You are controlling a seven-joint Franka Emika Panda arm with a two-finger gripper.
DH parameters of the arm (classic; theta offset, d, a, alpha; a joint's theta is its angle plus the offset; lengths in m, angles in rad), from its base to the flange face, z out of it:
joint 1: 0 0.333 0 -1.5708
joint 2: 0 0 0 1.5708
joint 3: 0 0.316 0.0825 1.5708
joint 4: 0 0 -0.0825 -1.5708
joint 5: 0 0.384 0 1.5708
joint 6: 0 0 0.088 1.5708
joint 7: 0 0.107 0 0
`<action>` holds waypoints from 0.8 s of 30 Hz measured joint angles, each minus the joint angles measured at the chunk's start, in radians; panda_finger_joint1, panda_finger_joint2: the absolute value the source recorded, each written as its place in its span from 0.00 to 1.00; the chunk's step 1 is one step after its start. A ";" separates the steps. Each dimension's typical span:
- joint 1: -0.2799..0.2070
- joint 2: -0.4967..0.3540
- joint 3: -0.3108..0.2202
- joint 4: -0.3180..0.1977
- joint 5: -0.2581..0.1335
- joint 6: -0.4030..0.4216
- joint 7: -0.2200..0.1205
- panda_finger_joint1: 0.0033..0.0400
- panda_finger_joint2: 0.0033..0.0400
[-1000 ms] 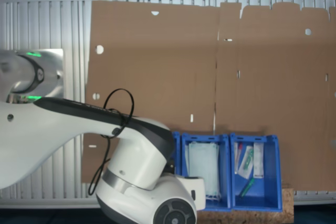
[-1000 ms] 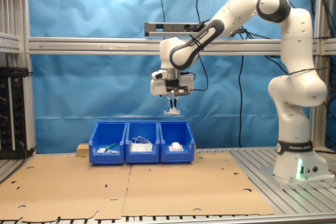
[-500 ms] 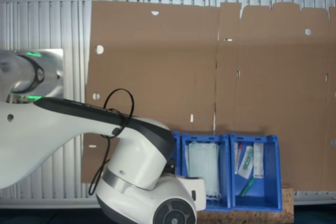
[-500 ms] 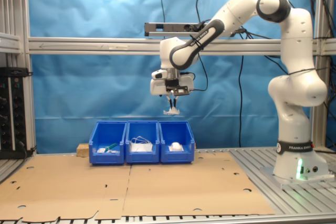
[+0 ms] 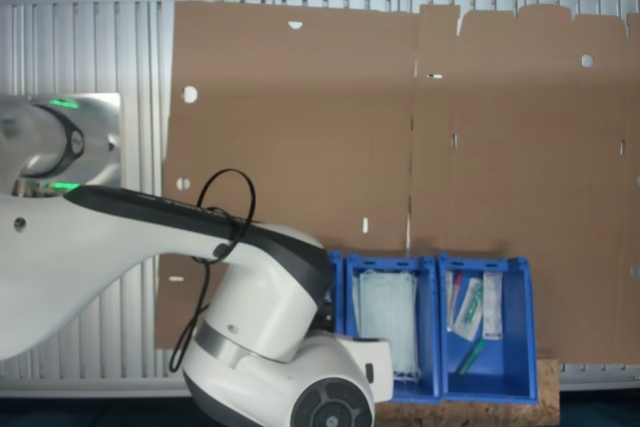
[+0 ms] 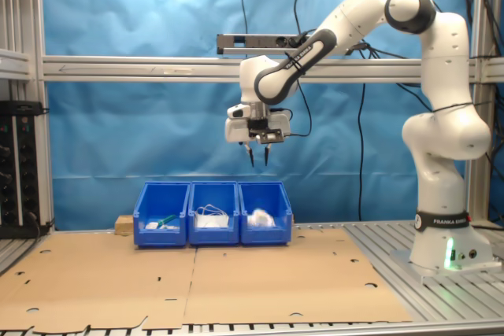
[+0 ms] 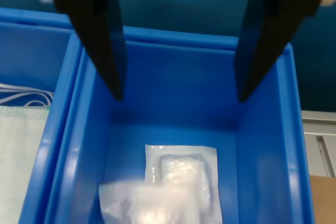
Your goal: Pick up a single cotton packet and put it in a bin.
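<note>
Now the gripper hangs high above the row of three blue crates in the second exterior view, centre of frame, jaws apart w/ nothing between them. In the wrist view the gripper looks straight down into the bin, two dark fingers spread wide over its opening.

A cotton packet lies flat on the bin floor, lower centre of the wrist frame: clear square w/ a white wad in the middle. A second packet, blurred, overlaps its lower edge; can't tell if it's resting or in mid-air. In the second exterior view a blurry white shape sits at the rim of the bin, the crate nearest the arm's base, just right of frame centre.

Next crate along, the middle one, holds pale green face masks w/ white ear loops; in the wrist view the masks show at the left edge. The third crate, lower right in the first exterior view, holds syringe packets.

All crates stand at the back of a cardboard sheet covering the worktop. In the first exterior view the arm covers the lower left of frame. A blue backdrop hangs behind the frame rails.
</note>
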 joint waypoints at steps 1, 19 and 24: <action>0.000 0.000 0.000 0.000 0.000 0.000 0.000 0.30 0.30; 0.000 0.000 0.000 0.000 0.000 0.000 0.000 0.98 0.98; 0.000 0.000 0.000 0.000 0.000 0.001 0.000 0.98 0.98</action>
